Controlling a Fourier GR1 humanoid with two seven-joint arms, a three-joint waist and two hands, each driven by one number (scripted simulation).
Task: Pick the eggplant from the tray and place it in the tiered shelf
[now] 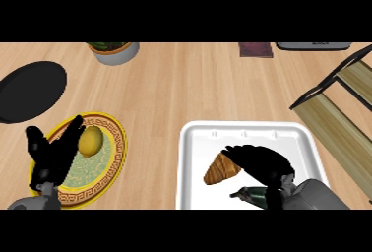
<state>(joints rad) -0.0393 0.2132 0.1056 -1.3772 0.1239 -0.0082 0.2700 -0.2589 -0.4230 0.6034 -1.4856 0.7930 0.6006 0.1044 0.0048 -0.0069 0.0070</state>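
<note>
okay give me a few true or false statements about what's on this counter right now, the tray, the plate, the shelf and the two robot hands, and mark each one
1. A lemon lies on the yellow-rimmed plate. True.
2. The croissant lies on the tiered shelf. False: it lies in the white tray.
3. The right robot hand is over the tray, beside the croissant. True.
4. The eggplant is already on the shelf. False: its dark end shows at the tray's near edge, partly hidden under the right robot hand.
5. The left robot hand grips the lemon. False: it is open, fingers straight, over the plate's left part.
</note>
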